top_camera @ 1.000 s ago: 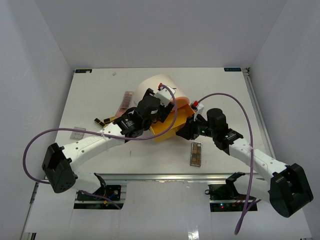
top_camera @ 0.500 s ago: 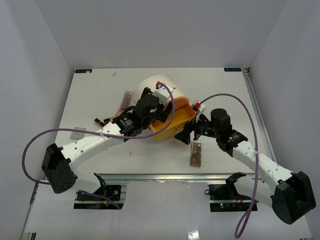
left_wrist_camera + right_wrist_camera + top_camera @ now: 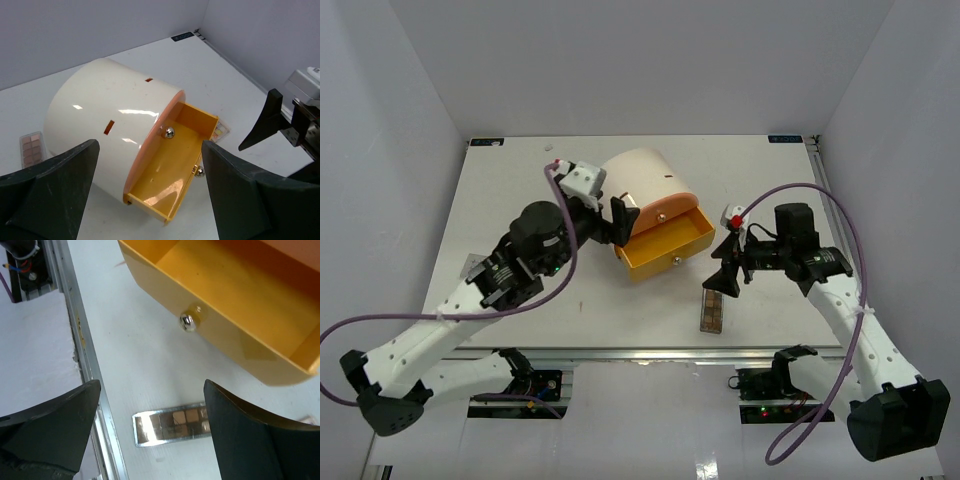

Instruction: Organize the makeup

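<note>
- Brown palette lies flat near the worktop's front edge, with bare surface on both sides.
- I see the right pincer spread, hovering between the palette and the open yellow drawer.
- Left pincer spread, angled toward the cylinder.

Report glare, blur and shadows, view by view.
Top external: even light, sharp, only faint shadows around the yellow drawer. Left wrist: white glare streaks on the cream cylinder; left gripper fingers soft. Right wrist: eyeshadow palette glints at its left end; drawer knob shines.
</note>
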